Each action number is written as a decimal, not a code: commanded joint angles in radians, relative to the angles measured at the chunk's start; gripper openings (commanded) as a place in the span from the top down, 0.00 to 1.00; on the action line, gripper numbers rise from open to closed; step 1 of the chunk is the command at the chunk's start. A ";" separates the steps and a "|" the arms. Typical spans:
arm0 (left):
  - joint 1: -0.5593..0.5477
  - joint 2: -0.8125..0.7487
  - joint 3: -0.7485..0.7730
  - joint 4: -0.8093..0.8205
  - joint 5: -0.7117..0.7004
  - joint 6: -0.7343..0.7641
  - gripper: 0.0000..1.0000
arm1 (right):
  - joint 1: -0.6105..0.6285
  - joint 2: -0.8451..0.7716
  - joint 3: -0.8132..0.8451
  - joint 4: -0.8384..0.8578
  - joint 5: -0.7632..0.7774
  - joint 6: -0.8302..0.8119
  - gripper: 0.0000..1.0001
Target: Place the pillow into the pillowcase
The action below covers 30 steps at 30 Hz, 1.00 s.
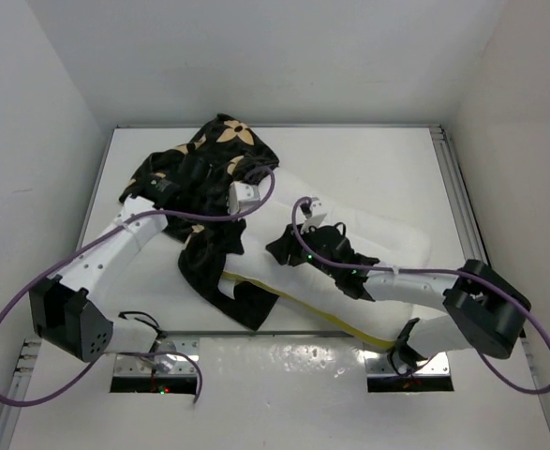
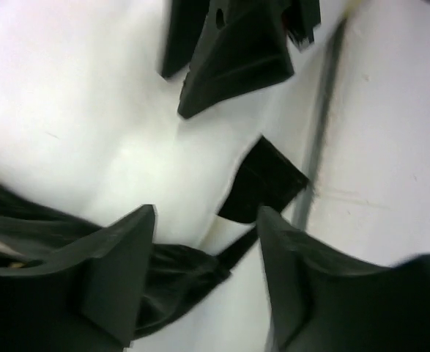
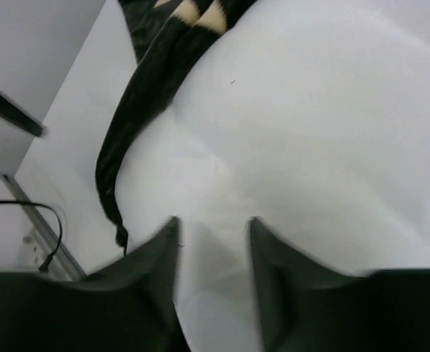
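In front of me the plump white pillow (image 1: 387, 234) lies diagonally, centre to near right, its far-left end covered by the bunched black flower-print pillowcase (image 1: 200, 169).

pillow (image 1: 387, 234): one. pillowcase (image 1: 209, 159): one. table (image 1: 368, 159): one. arms: two, the left arm (image 1: 125, 234) and the right arm (image 1: 485, 309). grippers: two, the left gripper (image 2: 207, 220) and the right gripper (image 3: 212, 227). purple cables (image 1: 424, 273): two.

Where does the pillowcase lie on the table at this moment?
In the top view, the pillowcase lies bunched on the left half of the table, covering the left end of the pillow, which sticks out to the right.
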 commanded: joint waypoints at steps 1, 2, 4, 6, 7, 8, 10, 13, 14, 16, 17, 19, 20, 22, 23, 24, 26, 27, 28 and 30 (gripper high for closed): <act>0.010 0.019 0.120 -0.007 0.002 -0.026 0.48 | -0.041 -0.080 0.004 -0.064 0.014 -0.012 0.68; 0.010 0.027 0.125 0.041 -0.045 -0.079 0.55 | -0.044 -0.092 0.008 -0.087 0.023 -0.021 0.77; 0.010 0.067 0.109 0.195 -0.275 -0.238 0.78 | -0.058 -0.118 0.027 -0.128 0.037 -0.067 0.91; 0.022 0.149 0.129 0.262 -0.460 -0.312 0.85 | -0.075 -0.138 0.037 -0.176 0.043 -0.107 0.92; 0.028 0.185 0.151 0.266 -0.500 -0.326 0.84 | -0.079 -0.145 0.040 -0.191 0.045 -0.119 0.88; 0.037 0.252 0.193 0.252 -0.559 -0.344 0.66 | -0.087 -0.151 0.044 -0.216 0.046 -0.138 0.82; 0.057 0.311 0.232 0.237 -0.598 -0.360 0.50 | -0.099 -0.171 0.051 -0.259 0.046 -0.159 0.51; 0.083 0.388 0.264 0.220 -0.606 -0.380 0.31 | -0.113 -0.175 0.074 -0.316 0.055 -0.210 0.22; 0.085 0.404 0.258 0.221 -0.581 -0.372 0.30 | -0.121 -0.171 0.083 -0.354 0.064 -0.225 0.20; 0.077 0.411 0.238 0.243 -0.558 -0.363 0.29 | -0.135 -0.160 0.111 -0.409 0.072 -0.274 0.15; 0.074 0.412 0.220 0.258 -0.545 -0.358 0.35 | -0.138 -0.146 0.122 -0.423 0.074 -0.300 0.14; 0.062 0.423 0.218 0.257 -0.520 -0.349 0.51 | -0.155 -0.113 0.154 -0.472 0.054 -0.323 0.14; 0.061 0.426 0.223 0.249 -0.477 -0.344 0.69 | -0.158 -0.102 0.166 -0.487 0.049 -0.336 0.14; 0.056 0.432 0.246 0.231 -0.423 -0.332 0.84 | -0.170 -0.086 0.186 -0.515 0.038 -0.339 0.14; 0.053 0.431 0.260 0.200 -0.376 -0.325 0.99 | -0.173 -0.083 0.185 -0.511 0.023 -0.351 0.14; 0.042 0.431 0.275 0.180 -0.354 -0.314 1.00 | -0.193 -0.085 0.177 -0.486 0.012 -0.359 0.14; 0.025 0.418 0.328 0.117 -0.299 -0.271 1.00 | -0.233 -0.092 0.183 -0.456 -0.021 -0.383 0.12; 0.007 0.409 0.344 0.102 -0.287 -0.257 1.00 | -0.260 -0.092 0.211 -0.446 -0.093 -0.389 0.11; -0.005 0.399 0.375 0.091 -0.279 -0.240 1.00 | -0.329 -0.083 0.235 -0.437 -0.151 -0.402 0.10; -0.044 0.365 0.401 0.060 -0.273 -0.208 1.00 | -0.400 -0.016 0.363 -0.464 -0.368 -0.467 0.09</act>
